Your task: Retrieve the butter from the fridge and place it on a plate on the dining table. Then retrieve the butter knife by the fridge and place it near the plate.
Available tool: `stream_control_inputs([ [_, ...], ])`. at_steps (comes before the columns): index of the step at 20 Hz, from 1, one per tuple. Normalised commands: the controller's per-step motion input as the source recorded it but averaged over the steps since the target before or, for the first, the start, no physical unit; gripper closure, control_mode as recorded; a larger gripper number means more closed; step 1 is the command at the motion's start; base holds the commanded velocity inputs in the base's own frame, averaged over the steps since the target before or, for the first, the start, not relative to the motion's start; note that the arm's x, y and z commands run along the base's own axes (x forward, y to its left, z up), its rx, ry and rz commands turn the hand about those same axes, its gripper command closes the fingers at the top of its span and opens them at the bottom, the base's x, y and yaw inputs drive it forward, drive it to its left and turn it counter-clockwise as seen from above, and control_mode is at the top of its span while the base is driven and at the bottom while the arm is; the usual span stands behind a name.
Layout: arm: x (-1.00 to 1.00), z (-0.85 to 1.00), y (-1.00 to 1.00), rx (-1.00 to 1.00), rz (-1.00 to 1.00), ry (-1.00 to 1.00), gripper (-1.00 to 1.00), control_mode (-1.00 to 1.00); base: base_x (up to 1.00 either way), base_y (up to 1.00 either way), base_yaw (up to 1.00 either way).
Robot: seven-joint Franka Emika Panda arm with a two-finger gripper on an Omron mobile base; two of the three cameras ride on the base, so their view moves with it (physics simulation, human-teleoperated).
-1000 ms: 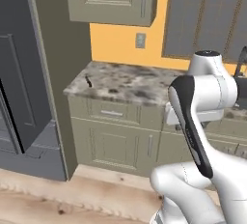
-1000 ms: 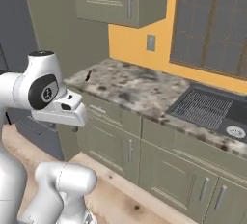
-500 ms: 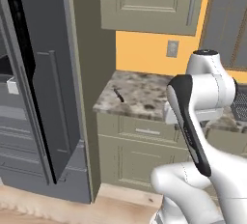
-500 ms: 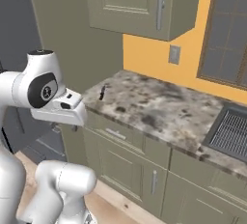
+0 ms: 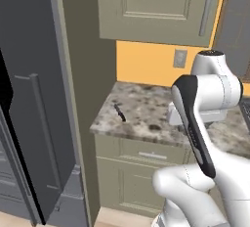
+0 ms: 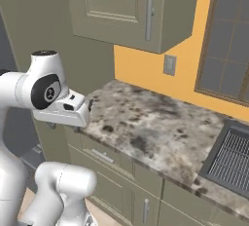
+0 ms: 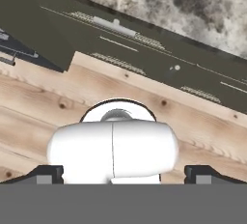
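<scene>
The butter knife (image 5: 118,112) is a thin dark little thing. It lies flat on the marbled counter (image 5: 146,116), near the counter's left end, close to the fridge (image 5: 36,103). In the right base view I can just see a bit of it (image 6: 91,104) peeking out past my white hand. Nothing else lies near it, so I think it will be easy to reach from above.

The fridge is the tall dark grey thing on the left, and its door stands swung open toward me. I cannot see the butter, the plate or the dining table from here.

My gripper (image 7: 123,171) is wide open and holds nothing. Its two dark tips (image 7: 46,172) sit far apart at the bottom of the hand view. It points down at the wooden floor (image 7: 144,107) and the beige drawers (image 7: 116,37) under the counter. My arm is tucked in close to my body, well back from the knife, I think so it won't bump anything.

I guess I must get closer, then lower my open fingers over the knife.
</scene>
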Motion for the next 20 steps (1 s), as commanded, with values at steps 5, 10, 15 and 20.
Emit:
stream_control_inputs([
  [5, 0.0, 0.0, 0.0, 0.0, 0.0, 0.0, -1.0, 1.0, 0.6, 0.46, -0.02],
  [10, 0.0, 0.0, 0.0, 0.0, 0.0, 0.0, -1.0, 1.0, 0.0, 0.0, 0.0],
  [15, 0.0, 0.0, 0.0, 0.0, 0.0, 0.0, -1.0, 1.0, 0.58, -0.08, 0.06],
  [20, 0.0, 0.0, 0.0, 0.0, 0.0, 0.0, -1.0, 1.0, 0.2, -0.28, 0.02],
])
